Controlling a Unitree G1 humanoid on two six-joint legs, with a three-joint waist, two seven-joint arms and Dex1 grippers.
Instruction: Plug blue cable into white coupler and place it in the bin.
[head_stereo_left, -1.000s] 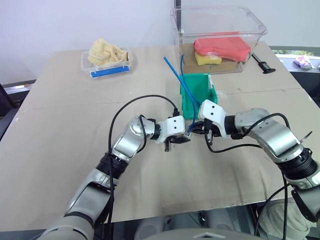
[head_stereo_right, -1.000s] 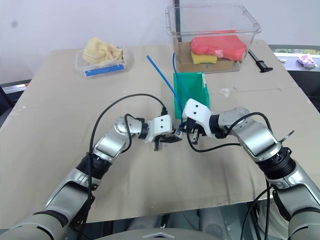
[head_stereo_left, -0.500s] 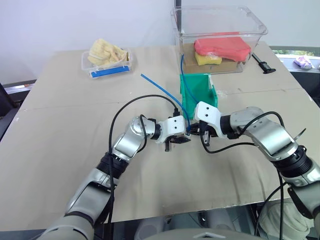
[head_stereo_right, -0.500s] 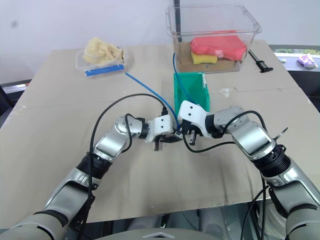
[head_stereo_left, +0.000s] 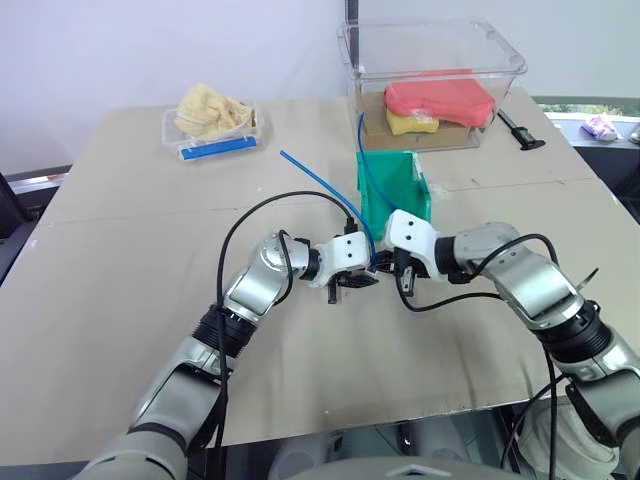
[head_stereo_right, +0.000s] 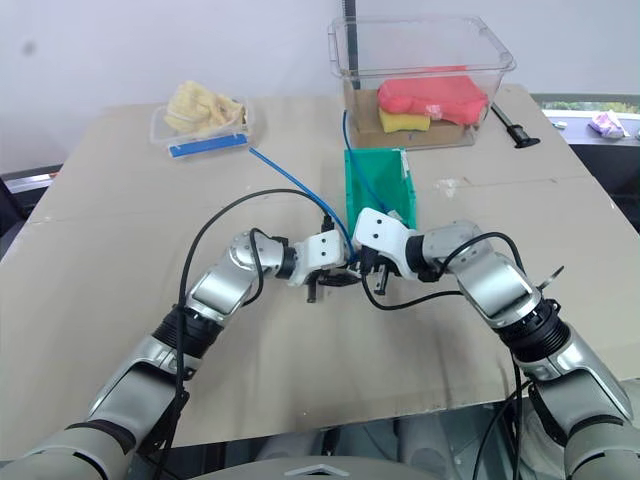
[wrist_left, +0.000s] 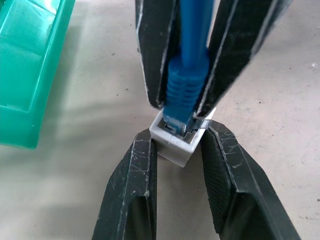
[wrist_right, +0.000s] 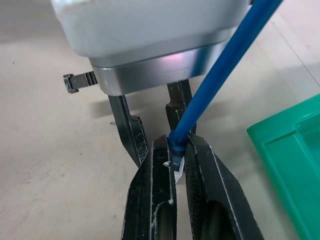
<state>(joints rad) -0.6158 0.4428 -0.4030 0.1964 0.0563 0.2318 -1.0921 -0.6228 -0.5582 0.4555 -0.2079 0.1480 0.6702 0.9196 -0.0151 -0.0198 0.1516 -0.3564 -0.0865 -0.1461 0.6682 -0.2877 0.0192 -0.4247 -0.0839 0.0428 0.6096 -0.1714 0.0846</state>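
Behind the green bin (head_stereo_left: 395, 190), a clear tub (head_stereo_left: 435, 75) holds red and yellow sponges (head_stereo_left: 437, 103)

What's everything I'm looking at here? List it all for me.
blue cable: two, blue, one arcing over the table, plug end at the coupler, the other sticking up out of the bin
white coupler: one, white, between the grippers
bin: one, green, table centre
table: one, beige
clear tub: one, far side, holding red and yellow items
clear tray: one, far left, yellow cloth inside
black tool: one, right of tub
left gripper: shut on coupler
right gripper: shut on cable
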